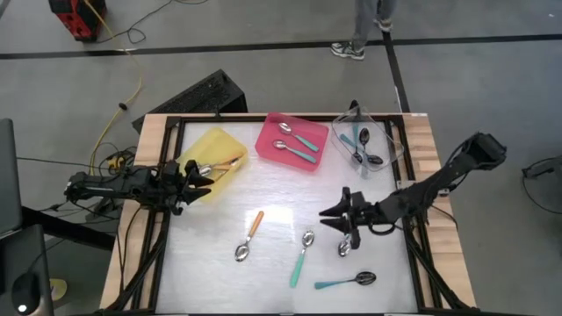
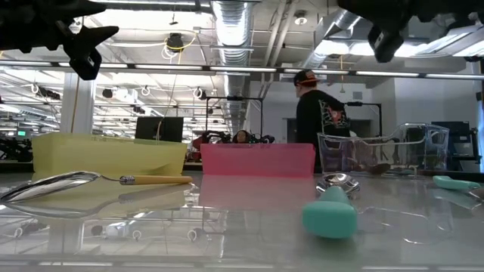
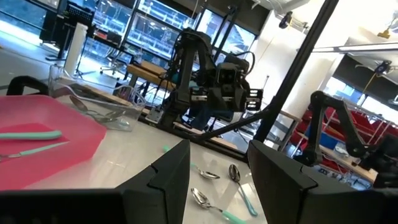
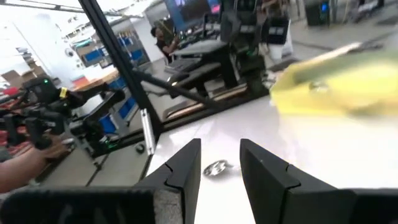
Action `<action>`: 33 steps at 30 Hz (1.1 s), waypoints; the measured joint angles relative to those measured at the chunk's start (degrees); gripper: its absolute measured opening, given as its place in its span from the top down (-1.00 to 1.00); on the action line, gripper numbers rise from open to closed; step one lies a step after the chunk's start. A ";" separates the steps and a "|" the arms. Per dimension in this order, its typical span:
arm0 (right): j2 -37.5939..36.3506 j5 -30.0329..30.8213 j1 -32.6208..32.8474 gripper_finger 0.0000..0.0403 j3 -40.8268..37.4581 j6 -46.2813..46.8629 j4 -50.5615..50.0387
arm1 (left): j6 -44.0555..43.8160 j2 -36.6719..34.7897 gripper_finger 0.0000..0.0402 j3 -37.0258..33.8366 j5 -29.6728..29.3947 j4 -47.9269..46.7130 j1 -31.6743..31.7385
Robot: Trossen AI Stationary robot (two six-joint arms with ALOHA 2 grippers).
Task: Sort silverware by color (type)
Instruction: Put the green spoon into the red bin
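You have a yellow plastic tray point(image 1: 219, 149) under the black left pincer point(image 1: 200, 178), a pink plastic tray point(image 1: 269, 136) beyond it, and a clear plastic tray point(image 1: 392, 140) past the black right pincer point(image 1: 332, 214). Beside that pincer lie an orange-handled silver spoon point(image 1: 249, 234) and a teal-handled black-bowled spoon point(image 1: 347, 281) on your glossy white counter point(image 1: 211, 254).

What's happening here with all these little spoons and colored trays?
Two robot arms are sorting spoons into trays. The left hand hovers open over the yellow tray, which holds orange-handled spoons. The right hand hangs open and empty above the table. Two teal spoons lie in the pink tray, more in the clear tray. Four spoons remain loose, including an orange spoon.
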 joint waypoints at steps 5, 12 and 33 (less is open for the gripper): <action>2.85 0.27 2.40 0.32 2.88 1.33 -1.12 | 1.47 0.00 0.26 0.00 -0.23 -0.03 0.00; 5.99 8.46 5.30 0.32 10.36 5.94 -16.49 | 1.67 0.00 0.26 0.00 -0.72 -0.41 0.00; 22.23 1.34 0.25 0.32 31.38 -23.39 -9.02 | 2.13 0.00 0.26 0.00 -1.09 -0.11 0.00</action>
